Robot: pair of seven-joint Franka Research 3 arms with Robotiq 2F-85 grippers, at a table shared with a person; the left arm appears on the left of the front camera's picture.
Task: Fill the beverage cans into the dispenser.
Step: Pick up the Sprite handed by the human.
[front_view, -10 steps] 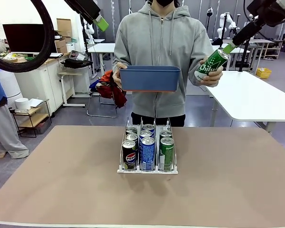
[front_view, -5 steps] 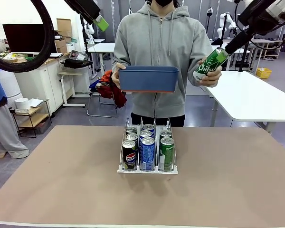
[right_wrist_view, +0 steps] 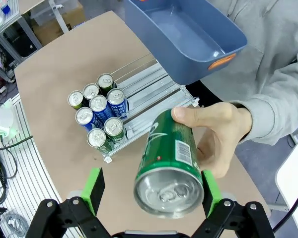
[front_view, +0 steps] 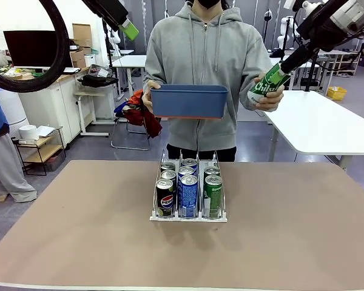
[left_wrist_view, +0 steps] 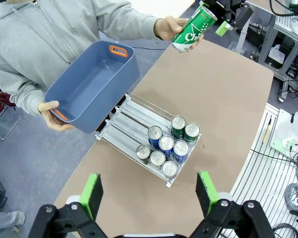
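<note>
The left gripper point(front_view: 129, 28) hangs high at the upper left, its green-padded fingers spread with nothing between them; below and right of it the person holds a blue bin point(front_view: 190, 100) level at chest height in one hand point(front_view: 148, 97); on the table point(front_view: 79, 242) under the bin stands the dispenser point(front_view: 188, 213), eight upright cans point(front_view: 188, 195) crowded at its front lip; the person's other hand point(front_view: 270, 97) grips a green can point(front_view: 267, 83), tilted, its long axis rising up and right, silver top toward the right gripper point(front_view: 287, 62); those fingers stand parted either side of the can's top, not yet closed. Against a second ago, the right arm sits slightly lower and the can is more steeply tipped.
</note>
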